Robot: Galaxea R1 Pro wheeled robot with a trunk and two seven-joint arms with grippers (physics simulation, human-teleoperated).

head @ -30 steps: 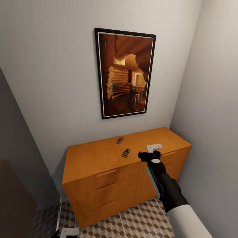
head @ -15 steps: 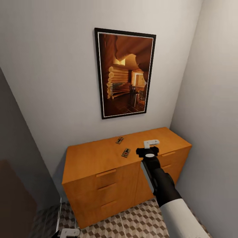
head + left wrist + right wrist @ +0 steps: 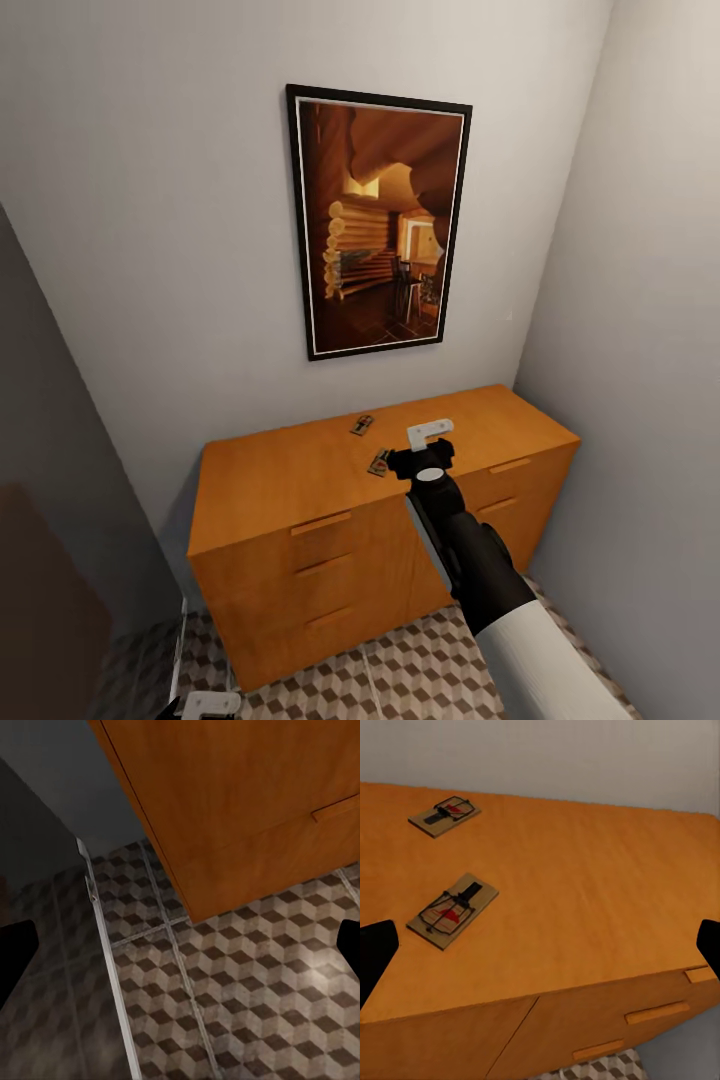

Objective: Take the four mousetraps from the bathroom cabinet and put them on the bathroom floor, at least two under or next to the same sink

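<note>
Right gripper (image 3: 425, 452) jaws spread, empty. Near mousetrap (image 3: 453, 910) just ahead, slightly left: light, stiff, thin; pinch long board edges, avoid wire.

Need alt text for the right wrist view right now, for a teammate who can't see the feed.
Two mousetraps lie on the orange-brown cabinet top: the nearer mousetrap sits toward the front edge, the farther mousetrap closer to the grey wall. The right pincer hangs open above the top, its dark fingertips at the frame's two sides, holding nothing; drawer handles and a bit of patterned floor show below.
</note>
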